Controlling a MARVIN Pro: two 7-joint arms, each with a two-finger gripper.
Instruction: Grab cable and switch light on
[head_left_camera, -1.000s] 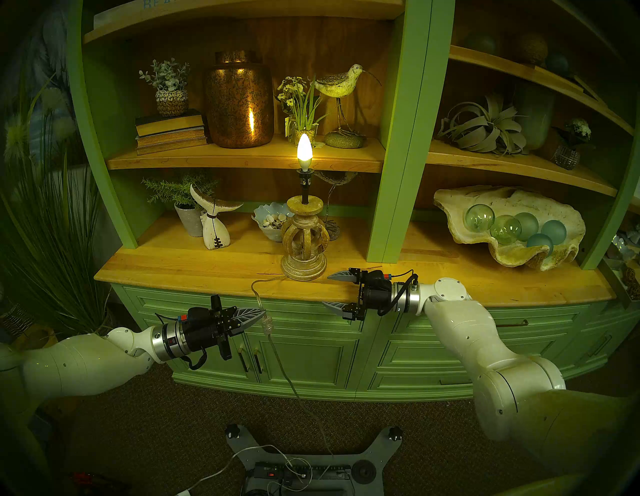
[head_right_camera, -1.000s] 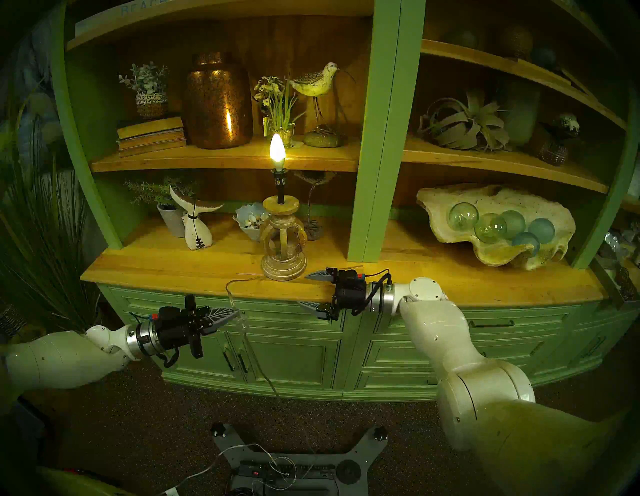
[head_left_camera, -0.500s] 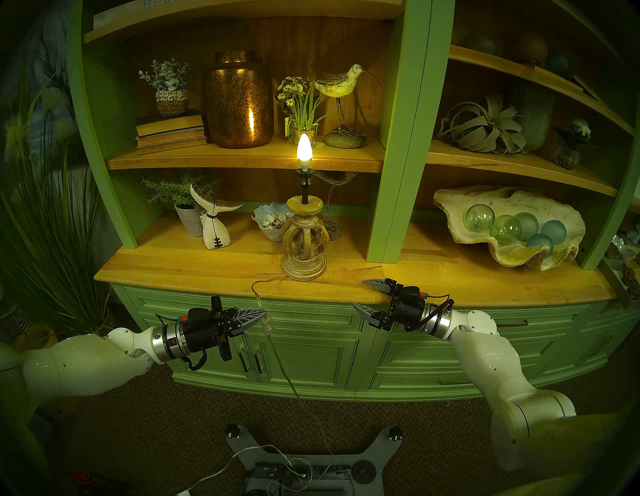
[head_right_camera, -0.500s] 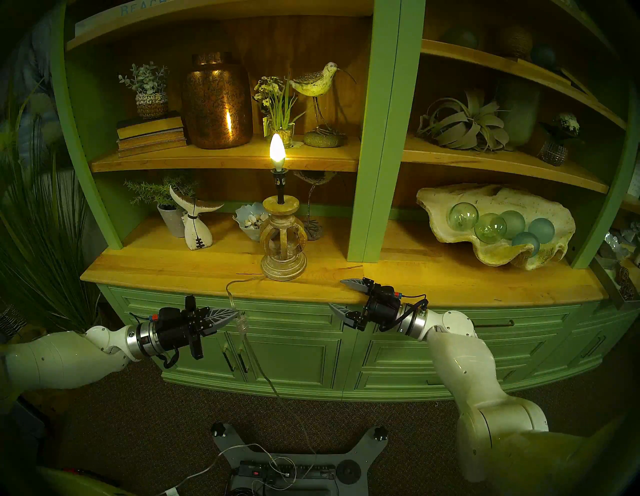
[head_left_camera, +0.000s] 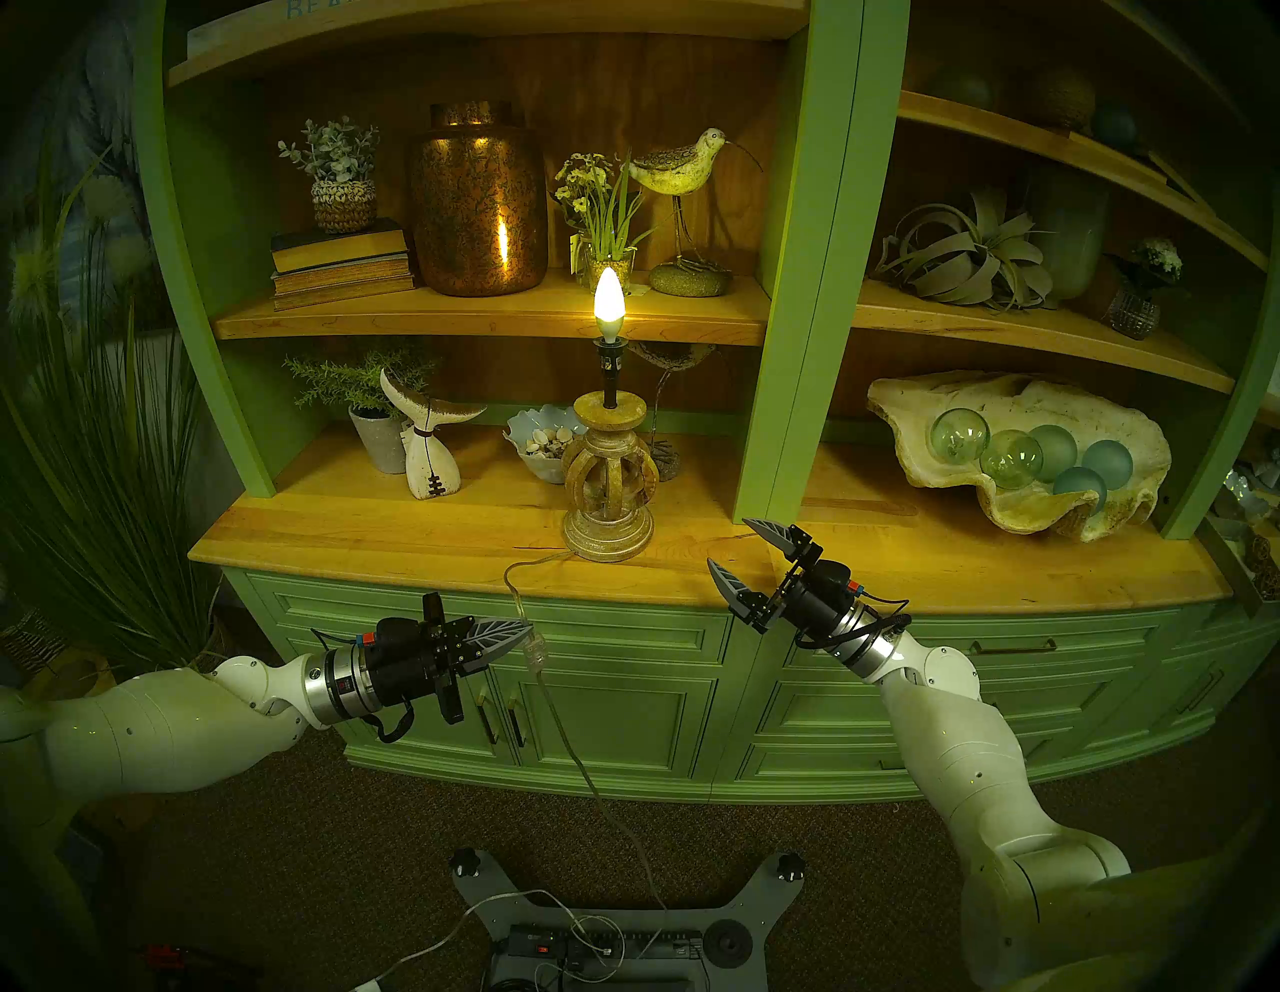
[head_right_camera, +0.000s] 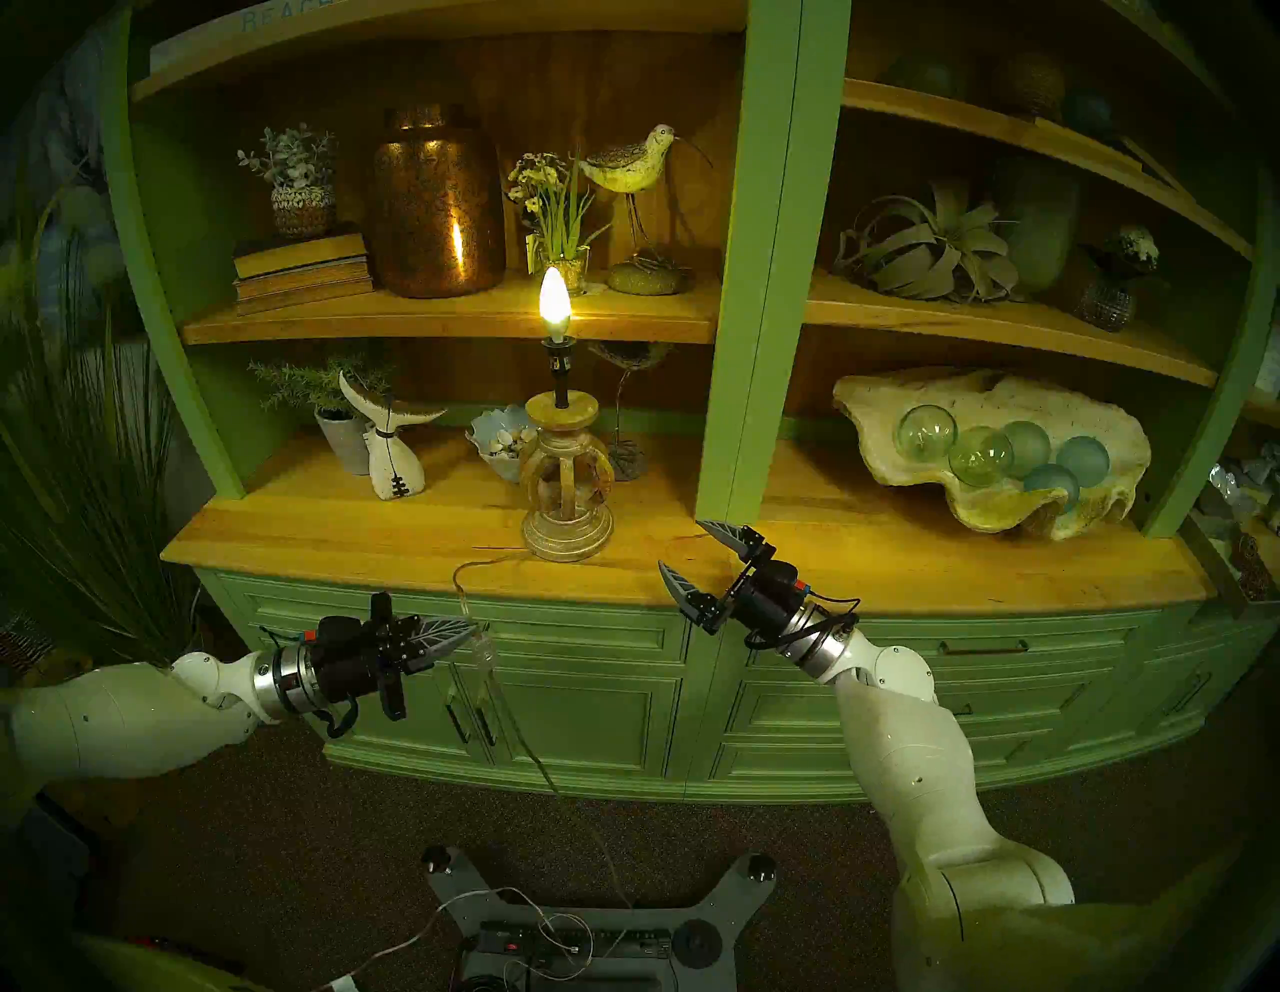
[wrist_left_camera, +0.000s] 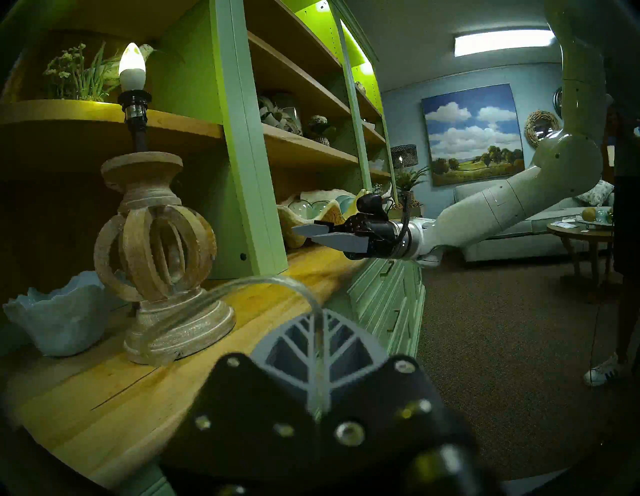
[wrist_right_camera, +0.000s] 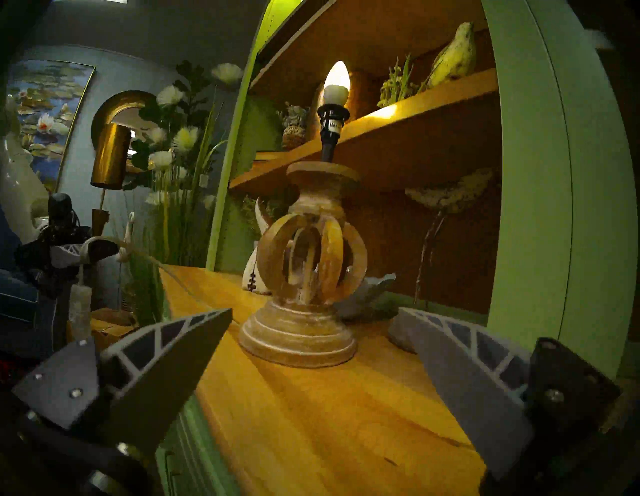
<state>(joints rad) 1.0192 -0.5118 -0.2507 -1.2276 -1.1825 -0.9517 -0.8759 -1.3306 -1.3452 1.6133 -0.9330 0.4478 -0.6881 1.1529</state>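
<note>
Wooden counter (head_left_camera: 360, 533) of a green shelf unit carries the lit light (head_left_camera: 609, 305), standing upright. The cable (head_left_camera: 554, 713) hangs down vertically from the counter's near edge, pinched by the closed left gripper (head_left_camera: 523, 632). The right gripper (head_left_camera: 733, 551), right of the lamp, is wide open and empty.

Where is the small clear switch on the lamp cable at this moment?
In the head views the switch hangs in front of the green cabinet, just below the left claw, which is shut on the cable under the countertop edge.

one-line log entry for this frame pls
bulb: lit | left gripper: jaws shut on cable above switch | right gripper: jaws open, empty, beside lamp base
</note>
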